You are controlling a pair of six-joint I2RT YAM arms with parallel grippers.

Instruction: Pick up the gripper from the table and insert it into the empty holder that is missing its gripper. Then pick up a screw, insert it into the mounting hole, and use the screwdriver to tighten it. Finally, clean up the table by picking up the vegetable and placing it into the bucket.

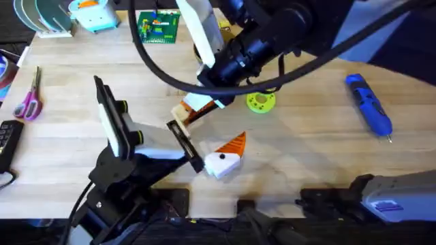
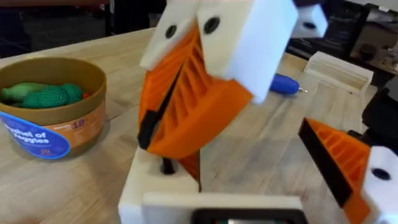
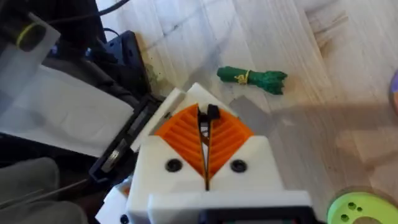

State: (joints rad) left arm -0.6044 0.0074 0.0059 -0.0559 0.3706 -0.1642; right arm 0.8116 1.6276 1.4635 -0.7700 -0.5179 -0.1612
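My right gripper [image 3: 206, 115] has its orange ribbed pads pressed shut, and a small black piece, by its look the screw [image 3: 212, 112], pokes out at the tips. From the left wrist it hangs tilted [image 2: 155, 140] just over a pale block with a dark hole [image 2: 166, 167]. In the overhead view it [image 1: 197, 105] is over the cream holder [image 1: 182, 111], which has orange in it and touches my left gripper [image 1: 178, 129]. The dark green vegetable [image 3: 252, 78] lies on the wood. The blue screwdriver [image 1: 368, 105] lies far right. The bucket [image 2: 62, 124] holds green toy foods.
A white block with an orange finger [image 1: 225, 160] is part of my left gripper. A lime-green disc [image 1: 261, 102] sits just beyond it. Scissors [image 1: 28, 99] lie at the left edge. A green circuit board [image 1: 158, 27] is at the back.
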